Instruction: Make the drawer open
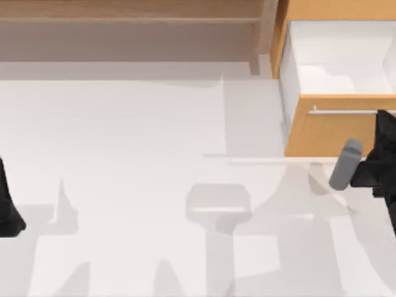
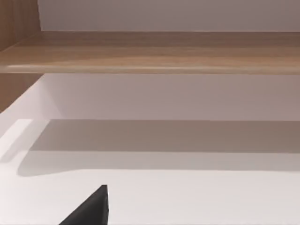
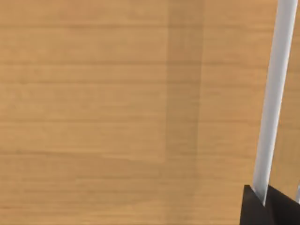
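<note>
Looking down from the top view, we see the drawer (image 1: 337,127) at the upper right of the frame, pulled out so its white interior (image 1: 340,59) shows above the orange-tan front. Our thin silver handle (image 1: 343,111) runs across that front. Our right gripper (image 1: 385,145) sits at the right edge of the frame, against the drawer front at the handle's end. In the right wrist view its dark fingers (image 3: 255,211) close around the handle (image 3: 276,93), with the wooden front (image 3: 117,103) close behind. Our left gripper (image 1: 9,210) is parked at the left edge of the table (image 1: 136,154); we cannot tell how its fingers stand. A long shelf unit (image 1: 124,18) spans the upper left.
</note>
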Available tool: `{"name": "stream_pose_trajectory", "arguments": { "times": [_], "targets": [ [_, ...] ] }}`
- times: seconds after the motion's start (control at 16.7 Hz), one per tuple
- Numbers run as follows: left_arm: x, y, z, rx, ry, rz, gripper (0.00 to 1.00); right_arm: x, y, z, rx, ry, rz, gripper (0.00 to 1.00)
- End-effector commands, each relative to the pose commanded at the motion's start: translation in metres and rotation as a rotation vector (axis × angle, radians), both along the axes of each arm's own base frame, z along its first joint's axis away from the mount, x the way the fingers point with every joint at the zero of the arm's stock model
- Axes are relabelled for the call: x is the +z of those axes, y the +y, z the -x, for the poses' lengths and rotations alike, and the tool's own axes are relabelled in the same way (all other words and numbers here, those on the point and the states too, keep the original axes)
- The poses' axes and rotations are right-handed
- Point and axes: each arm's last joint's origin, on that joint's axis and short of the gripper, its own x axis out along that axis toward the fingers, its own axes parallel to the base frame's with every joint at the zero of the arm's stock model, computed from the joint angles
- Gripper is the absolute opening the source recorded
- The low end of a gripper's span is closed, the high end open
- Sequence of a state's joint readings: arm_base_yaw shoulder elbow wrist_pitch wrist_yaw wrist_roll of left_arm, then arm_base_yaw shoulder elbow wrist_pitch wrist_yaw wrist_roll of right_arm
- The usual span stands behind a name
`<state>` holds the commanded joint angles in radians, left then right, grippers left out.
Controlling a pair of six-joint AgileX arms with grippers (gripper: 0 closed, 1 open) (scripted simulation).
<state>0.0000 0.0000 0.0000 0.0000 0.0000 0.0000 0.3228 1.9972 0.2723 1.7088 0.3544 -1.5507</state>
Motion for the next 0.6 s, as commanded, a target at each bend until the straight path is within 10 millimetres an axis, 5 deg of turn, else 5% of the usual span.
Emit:
{"name": "stream_pose_trajectory", "arguments": {
  "times": [0.12,0.6],
  "targets": [
    [0.0,0.0,0.0,0.0,0.0,0.0,1.0,0.0,0.0,0.0,0.0,0.0,0.0,0.0],
    [0.0,0.0,0.0,0.0,0.0,0.0,1.0,0.0,0.0,0.0,0.0,0.0,0.0,0.6]
  ]
}}
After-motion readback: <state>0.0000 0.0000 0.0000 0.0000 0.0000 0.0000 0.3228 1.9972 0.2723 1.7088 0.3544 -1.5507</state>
